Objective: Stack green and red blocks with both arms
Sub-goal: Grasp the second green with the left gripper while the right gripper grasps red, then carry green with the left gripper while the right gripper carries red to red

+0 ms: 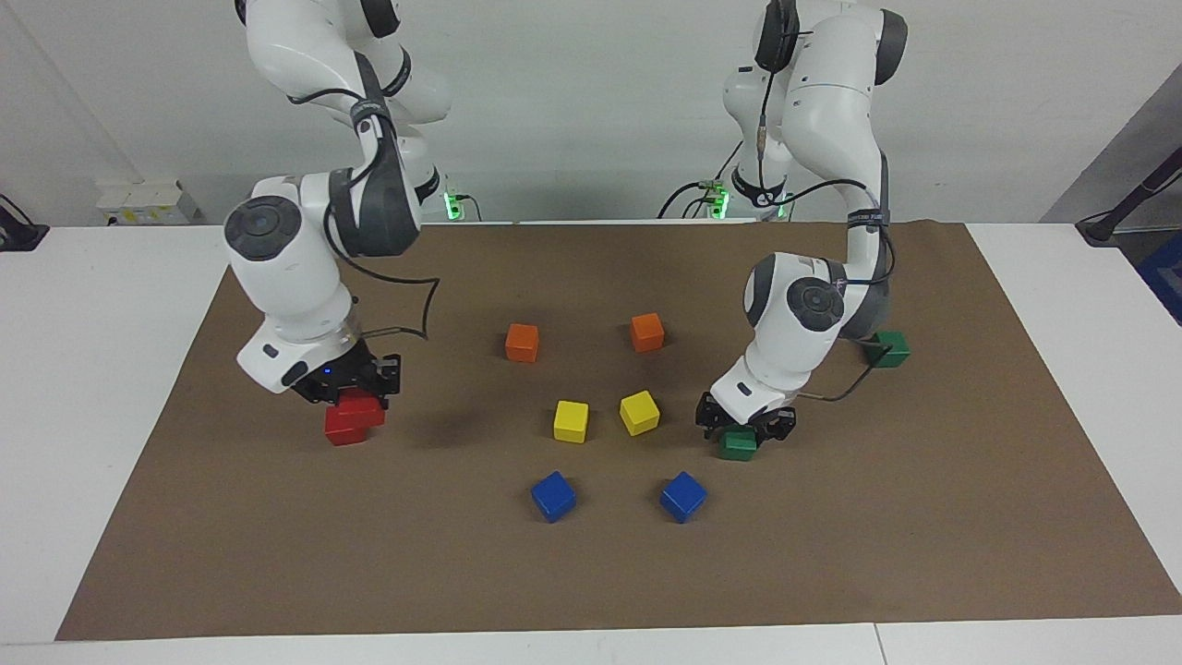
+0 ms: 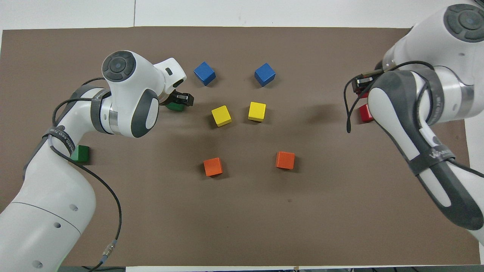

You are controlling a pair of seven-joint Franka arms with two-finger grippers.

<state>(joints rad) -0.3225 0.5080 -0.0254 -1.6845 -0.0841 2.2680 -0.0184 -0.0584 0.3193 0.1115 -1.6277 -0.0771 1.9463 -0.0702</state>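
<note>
One red block [image 1: 362, 404] is held higher than the other red block [image 1: 345, 429] at the right arm's end of the mat; the right gripper [image 1: 355, 383] grasps the upper one. The left gripper [image 1: 746, 427] is closing on a green block [image 1: 738, 444] resting on the brown mat [image 1: 591, 573], beside the yellow cubes [image 1: 639, 412]. The second green block [image 1: 890, 349] lies nearer the robots.

Red blocks [image 1: 354, 417], green blocks [image 1: 738, 444]
</note>
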